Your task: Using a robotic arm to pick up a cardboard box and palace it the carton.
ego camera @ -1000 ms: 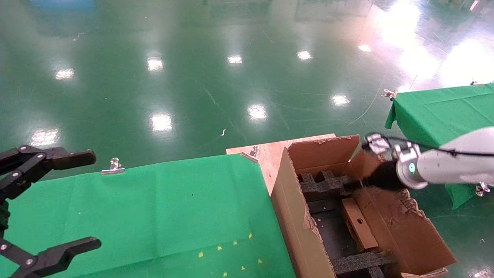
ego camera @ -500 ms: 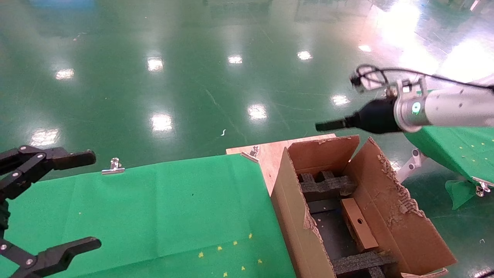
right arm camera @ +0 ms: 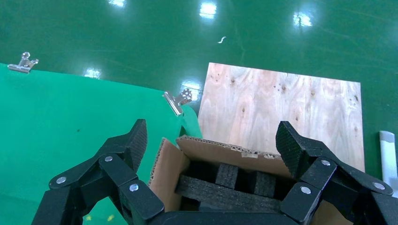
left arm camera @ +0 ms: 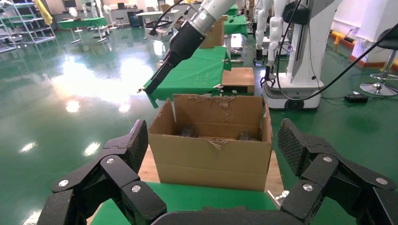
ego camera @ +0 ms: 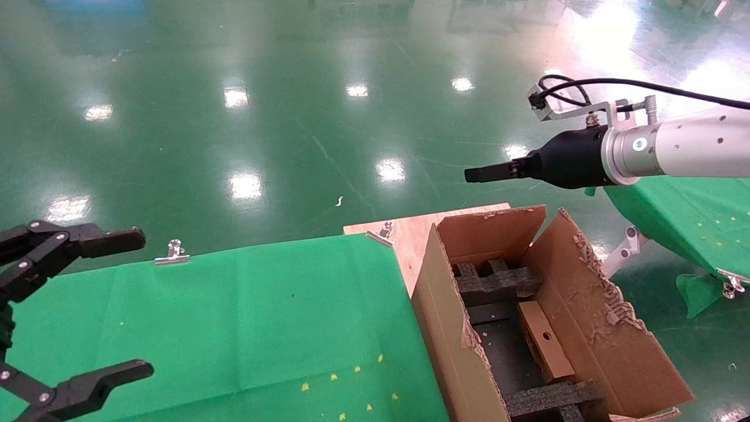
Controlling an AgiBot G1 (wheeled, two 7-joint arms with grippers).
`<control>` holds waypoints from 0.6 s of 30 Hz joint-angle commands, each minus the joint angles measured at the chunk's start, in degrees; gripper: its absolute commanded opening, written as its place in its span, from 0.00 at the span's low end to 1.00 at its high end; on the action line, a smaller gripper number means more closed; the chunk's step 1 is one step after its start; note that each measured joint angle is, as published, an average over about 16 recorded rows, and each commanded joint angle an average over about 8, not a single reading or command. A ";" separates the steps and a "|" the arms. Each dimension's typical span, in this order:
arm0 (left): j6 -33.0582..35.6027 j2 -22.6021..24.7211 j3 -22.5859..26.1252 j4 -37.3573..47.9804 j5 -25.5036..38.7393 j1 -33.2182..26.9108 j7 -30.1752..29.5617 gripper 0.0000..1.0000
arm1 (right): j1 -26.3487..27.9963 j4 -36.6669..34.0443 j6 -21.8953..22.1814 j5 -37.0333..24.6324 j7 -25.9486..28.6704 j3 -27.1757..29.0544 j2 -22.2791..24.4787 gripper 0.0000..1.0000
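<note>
Head view: cardboard box (ego camera: 545, 341) lies inside carton (ego camera: 445, 328) between foam blocks, long axis running away from the robot. Right gripper (ego camera: 477, 174) above the carton's far flap, nearer arm. Left gripper (ego camera: 82, 305) parked, spread, empty.
Left wrist view: carton (left arm camera: 213, 161) ahead; fingers (left arm camera: 293, 147) apart.
Right wrist view: fingers (right arm camera: 133, 140) spread, empty, carton (right arm camera: 220, 154) below.

Cardboard box (ego camera: 545, 340): small, flat, brown, one round hole; lies inside the carton (ego camera: 451, 328) between black foam inserts. Carton: large, open, flaps torn. Robotic arm (ego camera: 674, 152) extends above the carton, right hand (right arm camera: 211, 154) open, empty.
</note>
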 commanded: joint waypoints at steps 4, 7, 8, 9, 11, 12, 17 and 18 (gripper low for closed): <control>0.00 0.00 0.01 0.01 0.00 0.00 0.00 1.00 | -1.94 0.29 -1.28 0.79 -1.80 2.40 -0.20 1.00; 0.00 0.00 0.01 0.01 -0.01 -0.01 0.01 1.00 | -4.47 1.13 -3.22 2.05 -4.52 6.09 -0.29 1.00; 0.00 0.00 0.01 0.02 -0.01 -0.01 0.01 1.00 | -5.39 1.43 -3.93 2.50 -5.50 7.42 -0.33 1.00; 0.00 0.00 0.02 0.02 -0.01 -0.01 0.01 1.00 | -6.31 1.73 -4.63 2.96 -6.49 8.77 -0.36 1.00; 0.00 0.00 0.02 0.02 -0.01 -0.01 0.01 1.00 | -8.11 2.33 -6.01 3.85 -8.42 11.39 -0.43 1.00; 0.00 0.00 0.02 0.02 -0.01 -0.01 0.01 1.00 | -9.03 2.63 -6.72 4.31 -9.41 12.73 -0.46 1.00; 0.00 -0.01 0.03 0.02 -0.02 -0.02 0.02 1.00 | -13.57 4.13 -10.19 6.56 -14.28 19.34 -0.63 1.00; 0.00 -0.01 0.03 0.02 -0.02 -0.02 0.02 1.00 | -14.49 4.43 -10.90 7.02 -15.27 20.68 -0.66 1.00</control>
